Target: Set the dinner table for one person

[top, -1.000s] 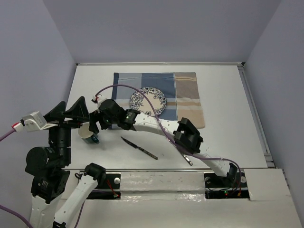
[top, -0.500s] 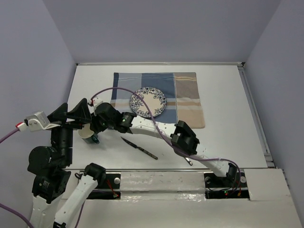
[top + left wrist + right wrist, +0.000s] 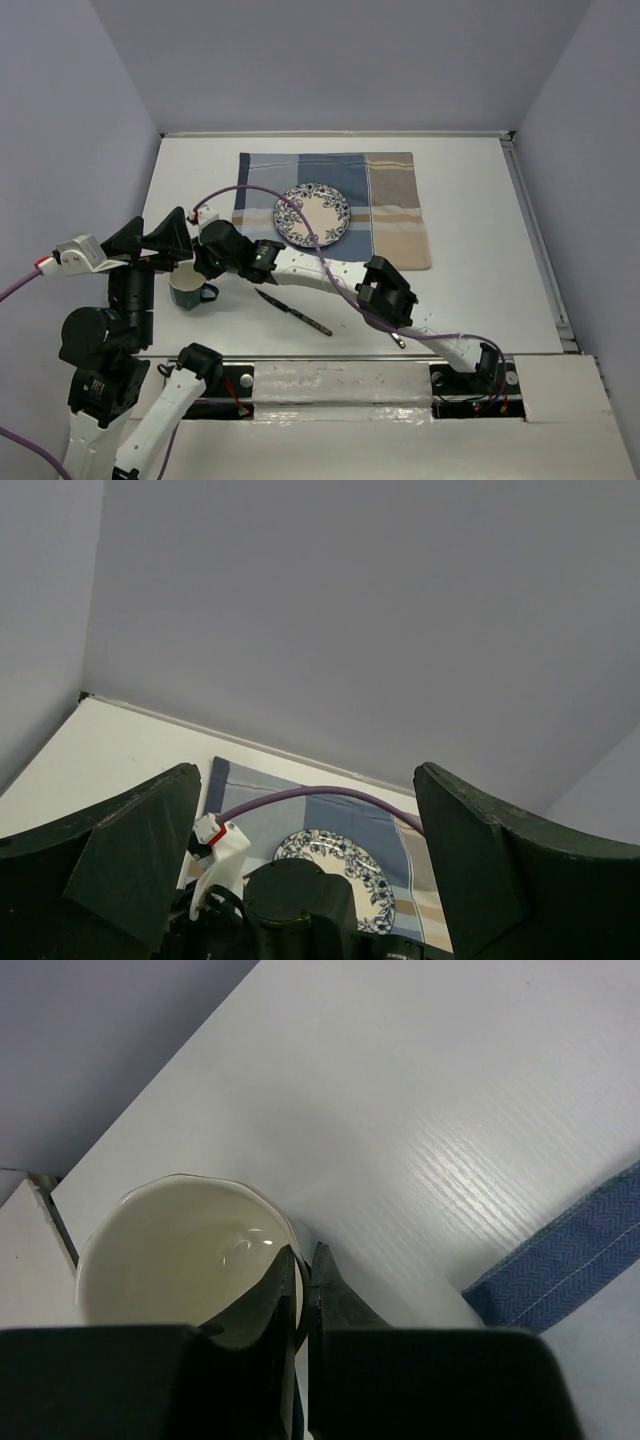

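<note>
A dark green mug [image 3: 186, 288] with a cream inside [image 3: 170, 1260] stands on the white dinner table [image 3: 470, 290] at the left, its handle pointing right. My right gripper [image 3: 200, 272] reaches across to it and is shut on the mug's rim [image 3: 305, 1255], one finger inside the mug and one outside. A blue-flowered plate [image 3: 312, 214] lies on the blue-and-tan striped cloth [image 3: 390, 200]. A knife [image 3: 293, 311] lies on the table in front of the cloth. My left gripper [image 3: 150, 238] hangs open above the mug's left side, holding nothing [image 3: 305, 770].
A metal utensil [image 3: 393, 335] lies near the front edge, partly hidden under the right arm. The right arm's purple cable [image 3: 250, 185] arches over the cloth's left part. The table's raised rim [image 3: 540, 240] runs along the right side.
My right gripper has sunk slightly at the mug and closed on its rim. The mug has shifted slightly. The left gripper has stayed open and hardly moved.
</note>
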Controlling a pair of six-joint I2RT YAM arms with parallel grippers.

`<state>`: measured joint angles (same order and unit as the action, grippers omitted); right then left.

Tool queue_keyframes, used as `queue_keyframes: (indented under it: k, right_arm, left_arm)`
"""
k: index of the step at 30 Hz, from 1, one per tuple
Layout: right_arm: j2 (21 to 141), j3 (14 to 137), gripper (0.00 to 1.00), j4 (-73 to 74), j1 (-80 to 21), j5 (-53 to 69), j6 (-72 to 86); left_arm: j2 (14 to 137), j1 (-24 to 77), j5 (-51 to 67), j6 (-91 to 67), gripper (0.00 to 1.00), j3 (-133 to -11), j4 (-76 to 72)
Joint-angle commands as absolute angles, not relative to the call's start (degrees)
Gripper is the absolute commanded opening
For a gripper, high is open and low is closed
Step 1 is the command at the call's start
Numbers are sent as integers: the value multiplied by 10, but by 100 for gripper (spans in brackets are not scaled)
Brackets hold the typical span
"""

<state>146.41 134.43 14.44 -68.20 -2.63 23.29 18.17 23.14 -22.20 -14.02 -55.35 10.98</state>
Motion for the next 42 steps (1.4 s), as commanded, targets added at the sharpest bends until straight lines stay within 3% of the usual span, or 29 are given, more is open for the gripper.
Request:
queue_keyframes:
  k: [1, 6, 11, 14, 22, 34, 42]
  right_arm:
    - [1445, 1343, 0, 101, -689, -32, 278]
    - [1391, 1298, 0, 32, -684, -50, 294]
    - [1274, 1169, 0, -28, -639, -55, 308]
    - [1188, 1060, 0, -69, -590, -71, 308]
    - [1064, 907, 0, -68, -387, -86, 264]
    - [1094, 1000, 0, 62, -183, -136, 160]
    - [1174, 1080, 0, 109, -120, -111, 151]
  left_arm:
    - [178, 229, -221, -133, 99, -557, 88]
    - [173, 229, -218, -133, 99, -553, 87]
    - [168, 230, -201, -139, 99, -538, 80]
    - [168, 231, -173, -149, 99, -509, 71]
    - [156, 244, -106, -182, 99, -392, 33]
    - [168, 265, -112, -157, 99, -372, 20]
    - [181, 266, -117, -152, 99, -374, 24]
